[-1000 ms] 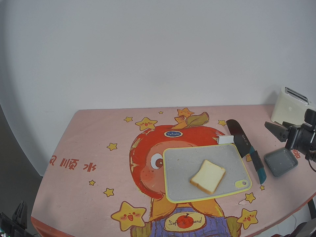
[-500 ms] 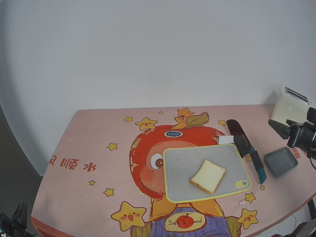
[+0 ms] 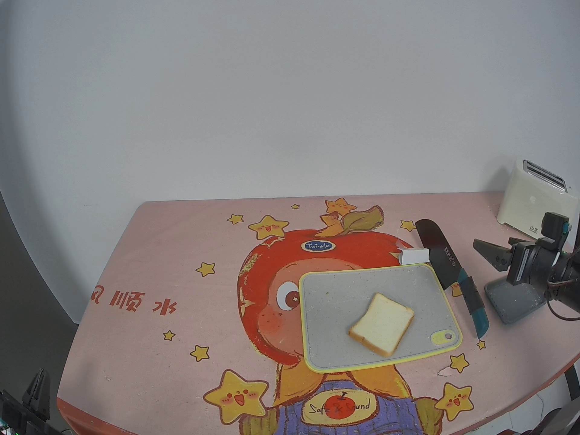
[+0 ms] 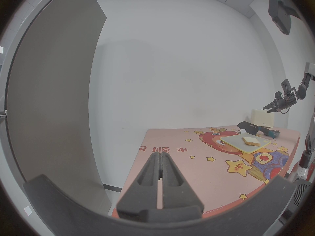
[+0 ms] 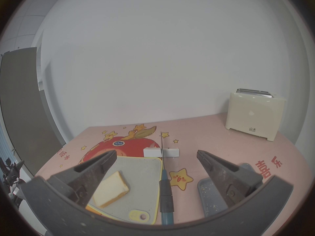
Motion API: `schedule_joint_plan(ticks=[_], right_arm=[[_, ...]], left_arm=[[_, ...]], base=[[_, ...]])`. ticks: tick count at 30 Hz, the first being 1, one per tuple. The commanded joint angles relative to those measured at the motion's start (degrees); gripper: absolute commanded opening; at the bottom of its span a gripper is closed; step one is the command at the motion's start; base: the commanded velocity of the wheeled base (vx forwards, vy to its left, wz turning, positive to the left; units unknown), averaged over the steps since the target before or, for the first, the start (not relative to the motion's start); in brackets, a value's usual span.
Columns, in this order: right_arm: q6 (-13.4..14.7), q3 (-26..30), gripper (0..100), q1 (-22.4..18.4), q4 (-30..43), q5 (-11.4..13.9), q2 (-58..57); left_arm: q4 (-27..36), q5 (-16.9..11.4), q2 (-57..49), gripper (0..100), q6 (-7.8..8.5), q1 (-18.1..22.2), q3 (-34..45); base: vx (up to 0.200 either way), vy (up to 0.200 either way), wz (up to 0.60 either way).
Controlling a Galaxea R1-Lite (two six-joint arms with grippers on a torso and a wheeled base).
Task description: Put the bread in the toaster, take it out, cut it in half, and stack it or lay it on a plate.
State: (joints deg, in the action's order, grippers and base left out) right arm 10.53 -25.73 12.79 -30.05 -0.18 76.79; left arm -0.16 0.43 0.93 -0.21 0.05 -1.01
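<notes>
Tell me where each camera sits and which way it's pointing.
Head view: on the head, looking down at the table; the right tool shows at the right edge.
Left wrist view: low off the table's left corner, looking across it; the shut left tool in front.
Right wrist view: above the table's right side, facing the knife; its open tool shows at both sides.
Shared: all show the bread on the board.

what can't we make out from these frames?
- Toaster slots: both the head view and the right wrist view see the top too flat to show the inside.
- Grey tray: in the head view the right gripper covers its far side.
- Bread underside: it faces down on the cutting board, so toasted or not cannot be told.
- Knife blade: edge-on in the right wrist view, just a thin line.
</notes>
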Motion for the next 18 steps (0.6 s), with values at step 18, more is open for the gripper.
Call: schedule_joint_plan(ticks=[18], right_arm=[[-0.43,3.67,100,-0.57,-3.61,-0.08,10.93]], left_arm=[[-0.02,0.01,-0.57,0,0.03,0.04,1.01]], base=[[0.000,0.000,0.00]])
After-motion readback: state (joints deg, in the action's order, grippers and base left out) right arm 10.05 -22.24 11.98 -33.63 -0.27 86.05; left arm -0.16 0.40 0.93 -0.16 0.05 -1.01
